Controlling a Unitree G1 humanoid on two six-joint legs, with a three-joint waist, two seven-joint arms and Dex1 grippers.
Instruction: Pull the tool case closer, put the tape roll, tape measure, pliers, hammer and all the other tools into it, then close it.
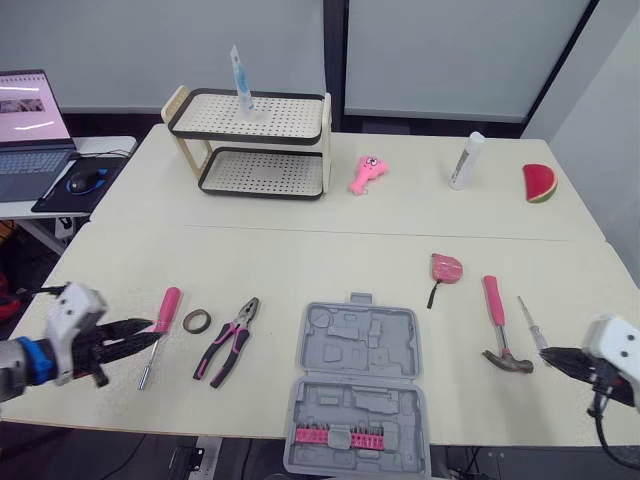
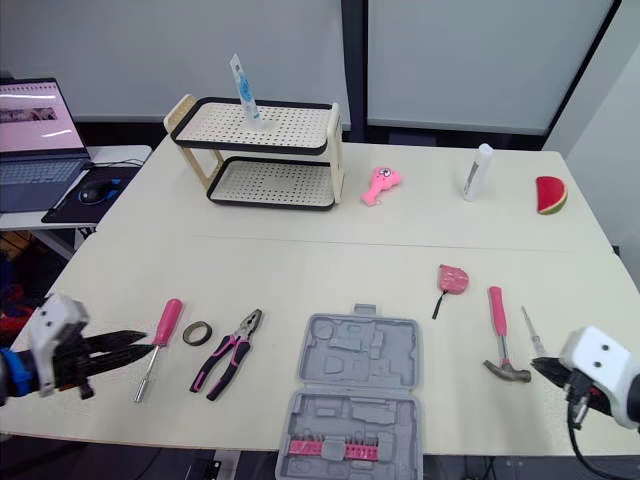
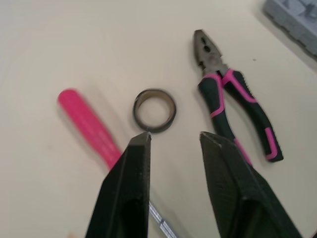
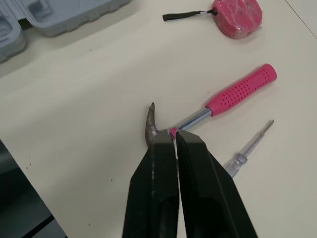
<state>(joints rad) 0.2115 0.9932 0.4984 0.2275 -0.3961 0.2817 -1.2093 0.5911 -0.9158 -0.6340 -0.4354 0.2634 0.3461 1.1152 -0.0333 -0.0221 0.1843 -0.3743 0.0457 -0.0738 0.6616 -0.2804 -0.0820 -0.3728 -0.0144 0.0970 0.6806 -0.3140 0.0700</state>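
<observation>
The grey tool case (image 1: 358, 385) lies open at the table's front edge, a strip of pink bits in its near half. To its left lie the pliers (image 1: 230, 340), the tape roll (image 1: 196, 321) and a pink-handled screwdriver (image 1: 160, 320). My left gripper (image 1: 140, 335) is open just short of the tape roll (image 3: 154, 110), beside the screwdriver handle (image 3: 86, 126). On the case's right are the pink tape measure (image 1: 446, 267), the hammer (image 1: 497, 320) and a thin screwdriver (image 1: 530, 322). My right gripper (image 4: 174, 134) is shut and empty, its tips just above the hammer head (image 4: 151, 126).
A two-tier rack (image 1: 255, 140) stands at the back left, with a pink toy (image 1: 367, 172), a white bottle (image 1: 466, 160) and a watermelon slice (image 1: 540, 184) along the back. A laptop (image 1: 30, 130) and mouse (image 1: 85, 180) sit on a side desk to the left.
</observation>
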